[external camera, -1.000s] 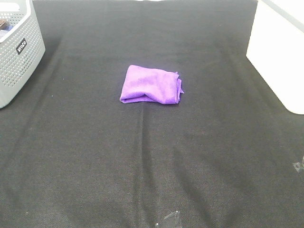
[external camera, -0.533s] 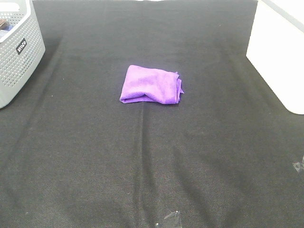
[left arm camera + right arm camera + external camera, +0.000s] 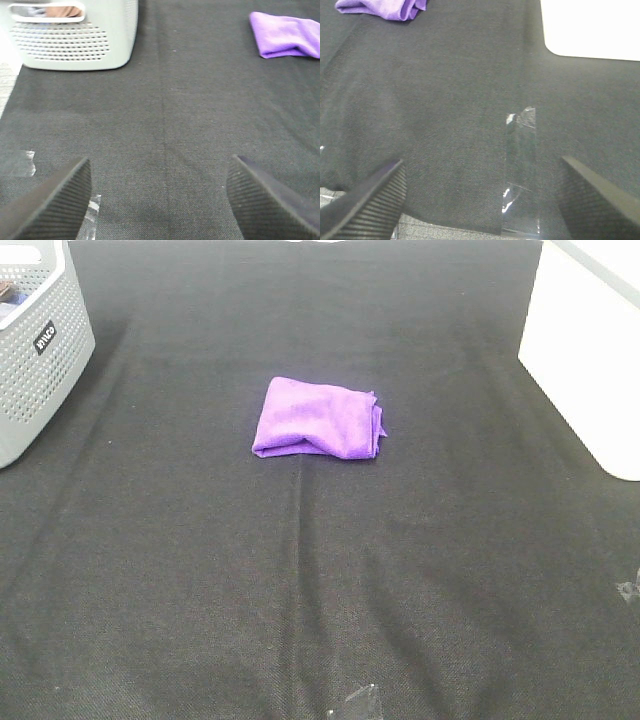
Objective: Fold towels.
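Since nothing differs across the last second of overhead frames, you're looking at a finished fold or a pause: the purple towel (image 3: 318, 420) sits folded into a compact rectangle at upper centre of the overhead frame, on the black table cloth (image 3: 300, 590). Both arms are pulled back, well apart from it; left gripper (image 3: 159, 200) and right gripper (image 3: 480, 200) each have jaws spread wide, holding nothing. Grey perforated basket (image 3: 35, 350) upper left, white bin (image 3: 585, 350) upper right, clear tape (image 3: 521, 170) near the table's front edge. Nothing blocks the approach.
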Available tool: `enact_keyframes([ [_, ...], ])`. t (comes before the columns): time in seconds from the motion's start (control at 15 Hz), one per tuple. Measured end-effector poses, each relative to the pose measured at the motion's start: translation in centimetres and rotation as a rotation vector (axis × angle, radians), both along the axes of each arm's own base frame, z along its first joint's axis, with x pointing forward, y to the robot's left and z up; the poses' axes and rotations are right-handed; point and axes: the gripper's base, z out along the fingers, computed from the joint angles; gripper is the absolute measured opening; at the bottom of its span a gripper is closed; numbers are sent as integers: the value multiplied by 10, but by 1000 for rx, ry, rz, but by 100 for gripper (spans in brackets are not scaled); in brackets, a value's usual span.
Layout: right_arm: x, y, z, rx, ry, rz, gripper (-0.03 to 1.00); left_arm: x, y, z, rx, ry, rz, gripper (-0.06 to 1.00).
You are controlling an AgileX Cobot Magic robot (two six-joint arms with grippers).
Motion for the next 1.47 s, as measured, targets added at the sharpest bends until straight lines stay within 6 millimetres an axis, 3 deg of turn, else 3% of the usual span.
enact_keyframes([
  [1.47,0,0,0,3,0,-40,79,0,0,0,-1,0,0,71],
])
